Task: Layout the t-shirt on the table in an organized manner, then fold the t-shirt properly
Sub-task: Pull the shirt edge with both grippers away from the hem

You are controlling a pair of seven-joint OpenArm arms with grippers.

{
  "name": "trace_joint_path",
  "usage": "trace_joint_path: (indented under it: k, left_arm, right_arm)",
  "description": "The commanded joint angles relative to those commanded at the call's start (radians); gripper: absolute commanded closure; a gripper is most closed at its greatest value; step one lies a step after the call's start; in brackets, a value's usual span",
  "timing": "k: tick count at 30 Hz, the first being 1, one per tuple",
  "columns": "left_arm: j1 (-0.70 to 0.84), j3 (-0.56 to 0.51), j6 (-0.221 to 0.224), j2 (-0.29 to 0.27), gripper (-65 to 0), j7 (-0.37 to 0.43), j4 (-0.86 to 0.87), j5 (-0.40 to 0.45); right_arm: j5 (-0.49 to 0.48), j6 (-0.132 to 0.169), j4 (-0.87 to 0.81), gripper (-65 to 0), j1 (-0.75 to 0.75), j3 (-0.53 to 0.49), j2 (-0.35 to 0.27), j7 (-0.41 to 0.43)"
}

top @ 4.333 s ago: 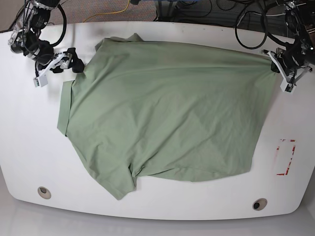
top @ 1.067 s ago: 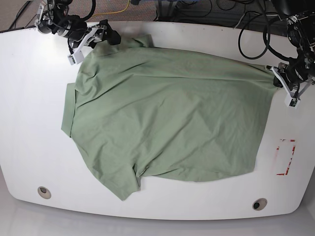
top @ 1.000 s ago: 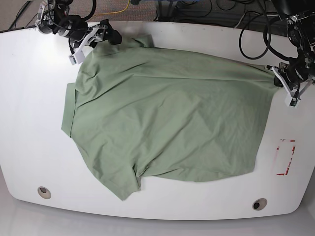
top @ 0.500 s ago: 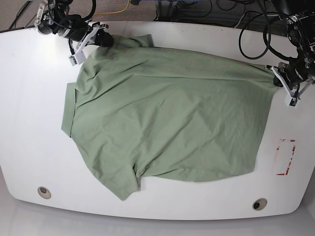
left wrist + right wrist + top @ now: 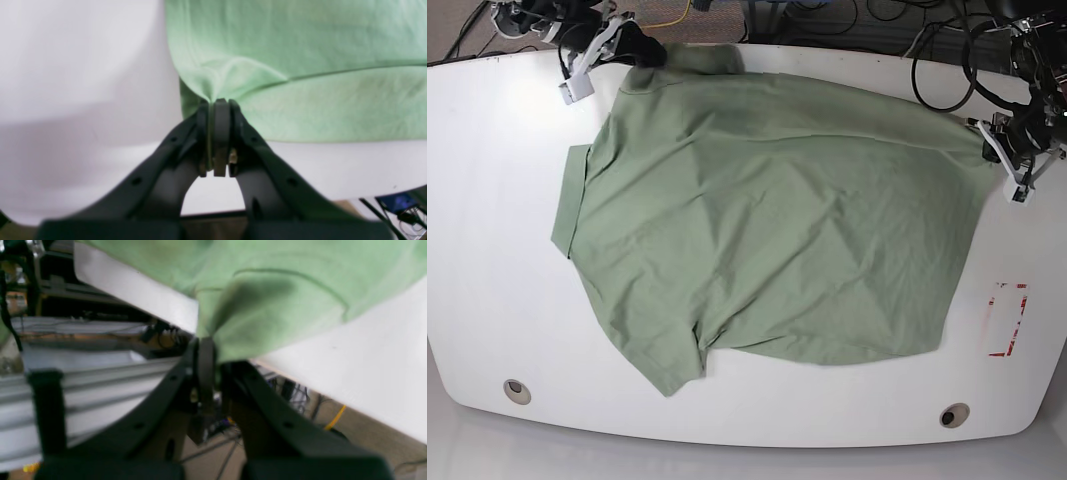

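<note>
pinching the soft, light, likely droopy t-shirt, spread over the table, the left gripper and right gripper are both closed on its far edge, where wide-apart corner holds should best limit sagging.

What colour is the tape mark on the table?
Red, in broken strips on the white table; best in the base view.
</note>
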State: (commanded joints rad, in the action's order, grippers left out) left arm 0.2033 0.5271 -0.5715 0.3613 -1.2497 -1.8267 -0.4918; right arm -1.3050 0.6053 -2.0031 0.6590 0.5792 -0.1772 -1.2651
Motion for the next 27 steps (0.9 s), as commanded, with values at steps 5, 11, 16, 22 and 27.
trace_joint_path:
  k: [5, 11, 16, 22, 27]
  left_arm:
    - [-0.058, -0.003, -0.064, -0.026, 0.0, 0.000, -0.034, 0.000]
    - [-0.152, 0.005, -0.127, -0.046, 0.0, -0.005, -0.048, 0.000]
    - [-0.192, 0.046, -0.127, -0.048, 0.0, -0.006, -0.048, 0.000]
    - [-0.167, 0.057, -0.127, -0.043, 0.0, -0.008, -0.046, 0.000]
    - [-0.087, 0.115, -0.127, -0.043, 0.0, -0.008, -0.048, 0.000]
  right_arm:
    - [0.000, 0.000, 0.008, 0.0, -0.098, 0.023, -0.002, 0.002]
    - [0.080, 0.000, 0.021, 0.0, -0.193, 0.021, -0.029, 0.003]
    - [0.097, 0.000, 0.021, 0.0, -0.221, 0.020, -0.032, 0.002]
    - [0.075, 0.000, 0.020, 0.0, -0.127, 0.020, -0.031, -0.002]
    - [-0.003, -0.002, 0.018, -0.2, -0.026, 0.017, -0.023, -0.011]
